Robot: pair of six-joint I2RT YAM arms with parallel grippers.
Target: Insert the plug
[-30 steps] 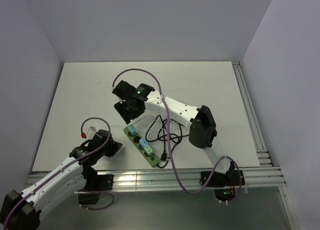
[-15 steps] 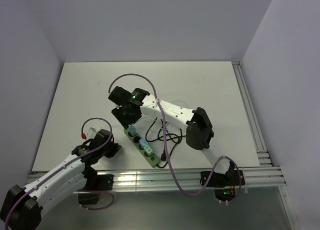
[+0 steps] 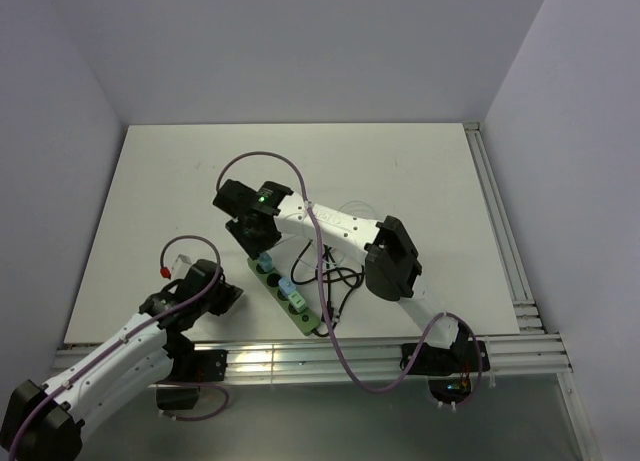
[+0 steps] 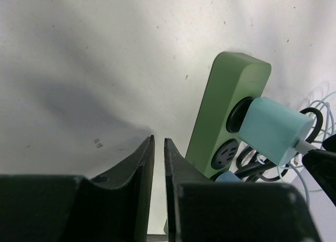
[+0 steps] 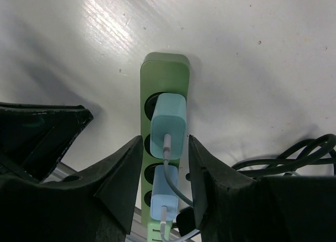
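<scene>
The power strip [image 5: 164, 69] leaves the right wrist view below (lowest sockets cut off).

Teal plug [image 5: 168, 118] — on green strip [image 5: 165, 69], end socket.

The long plastic power strip [image 5: 164, 66] is pale green with black sockets [image 4: 226, 154]. The boxy plastic plug [image 5: 168, 118] is light teal, the worktop [image 3: 420, 161] white.
</scene>
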